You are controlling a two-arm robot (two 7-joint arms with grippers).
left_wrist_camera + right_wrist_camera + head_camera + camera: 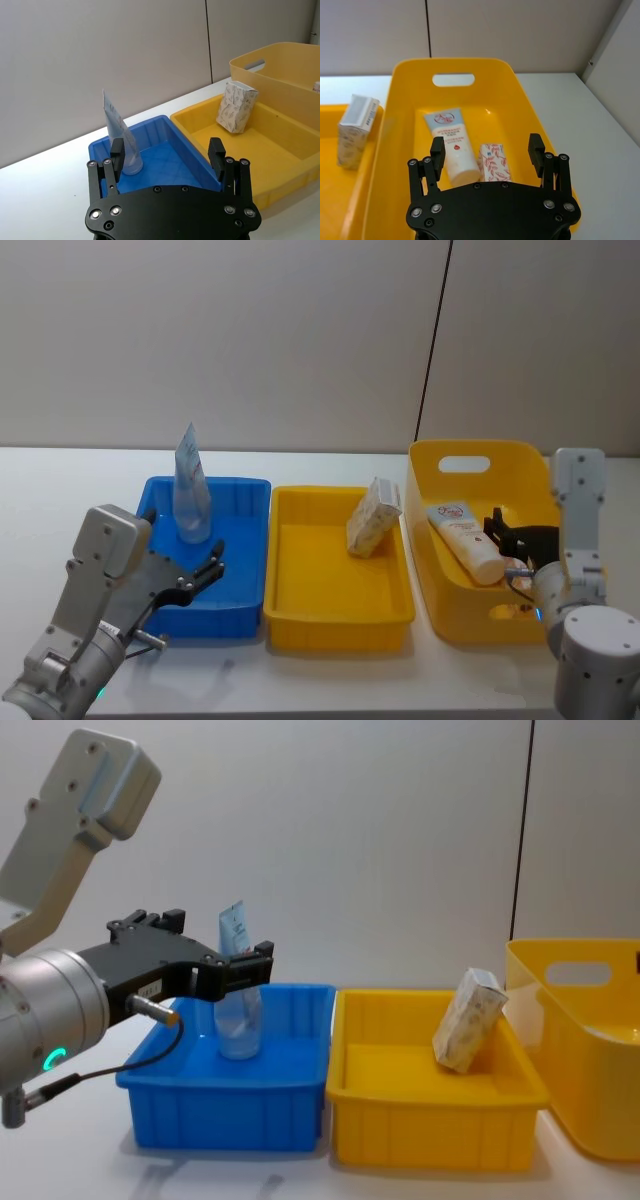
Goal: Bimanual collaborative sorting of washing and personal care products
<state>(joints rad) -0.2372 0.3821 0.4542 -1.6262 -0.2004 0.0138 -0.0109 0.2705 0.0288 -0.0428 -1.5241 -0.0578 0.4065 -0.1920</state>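
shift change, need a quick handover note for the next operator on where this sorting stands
Left gripper: open, empty, above the blue bin.
Right gripper: open, empty, above the tall yellow basket.
Clear tube: upright in the blue bin.
Cream box: leaning in the middle yellow tray.
White tube and small red-printed box: lying in the basket.
Left: probably those two.

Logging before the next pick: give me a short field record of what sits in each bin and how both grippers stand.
blue bin: clear tube standing on its cap
shallow yellow bin: cream box leaning on the right wall
tall yellow bin: white squeeze tube and small printed box, side by side
left gripper: open, empty, above the blue bin's near edge
right gripper: open, empty, above the tall yellow bin
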